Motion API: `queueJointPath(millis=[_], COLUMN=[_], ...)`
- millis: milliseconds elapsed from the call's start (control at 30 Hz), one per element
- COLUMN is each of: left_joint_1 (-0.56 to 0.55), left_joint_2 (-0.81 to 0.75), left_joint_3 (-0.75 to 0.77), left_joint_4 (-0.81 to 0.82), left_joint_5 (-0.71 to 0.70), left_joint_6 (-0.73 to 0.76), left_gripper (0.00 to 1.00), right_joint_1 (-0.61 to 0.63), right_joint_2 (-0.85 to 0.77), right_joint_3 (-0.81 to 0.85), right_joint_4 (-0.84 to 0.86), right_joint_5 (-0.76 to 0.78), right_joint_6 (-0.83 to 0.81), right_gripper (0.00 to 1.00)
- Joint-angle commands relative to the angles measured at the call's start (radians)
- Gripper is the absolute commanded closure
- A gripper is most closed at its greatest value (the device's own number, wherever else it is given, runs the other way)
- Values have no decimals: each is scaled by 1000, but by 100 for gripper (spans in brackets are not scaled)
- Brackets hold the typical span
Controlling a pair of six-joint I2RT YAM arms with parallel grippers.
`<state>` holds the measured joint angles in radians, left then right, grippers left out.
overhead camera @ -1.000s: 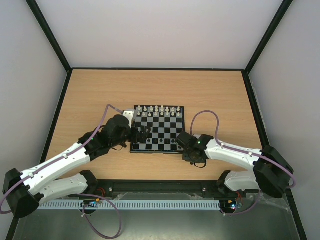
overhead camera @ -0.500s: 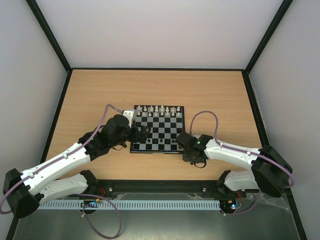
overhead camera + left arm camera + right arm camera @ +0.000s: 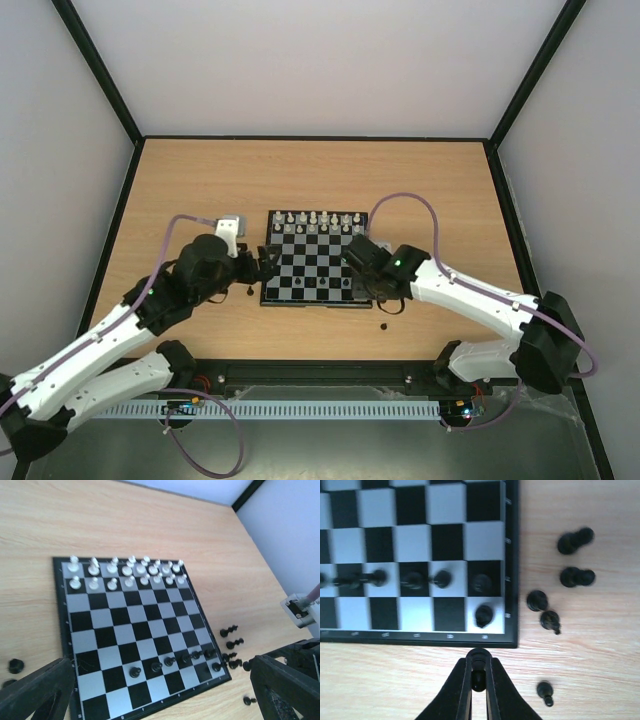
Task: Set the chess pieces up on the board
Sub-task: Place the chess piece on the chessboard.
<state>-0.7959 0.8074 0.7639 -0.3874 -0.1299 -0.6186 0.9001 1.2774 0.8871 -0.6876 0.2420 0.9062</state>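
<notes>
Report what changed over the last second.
The right gripper closed on a black piece beside the near right corner of the board and moved it toward the board. The left gripper, open, drew back leftward off the squares to the board's left edge. The board and the white pieces on the far rows stayed put.

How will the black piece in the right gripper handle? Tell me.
Likely light and rigid: the black piece is tiny beside the right gripper. It may twist, pinched over so little surface. It could tip when set down; loose pieces beside the board lie toppled.
</notes>
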Motion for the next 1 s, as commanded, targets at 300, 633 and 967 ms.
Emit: queueJointPath(millis=[300,633,967], left_joint_1=[13,12,12], left_joint_2=[-299,-396,-406], left_joint_3=[60,77,87], left_joint_4=[-193,-233,-240], left_joint_5=[-214,-250,-258], left_joint_6=[-38,-33,-21], left_gripper=[1,0,0], right_joint_1=[72,111,142], right_joint_2=[376,688,827], right_joint_3=[448,751,863], right_joint_4=[-62,-99,-136], right_joint_5=[-79,-115,-104], right_joint_6=[-251,-357,-370], right_gripper=[98,99,98])
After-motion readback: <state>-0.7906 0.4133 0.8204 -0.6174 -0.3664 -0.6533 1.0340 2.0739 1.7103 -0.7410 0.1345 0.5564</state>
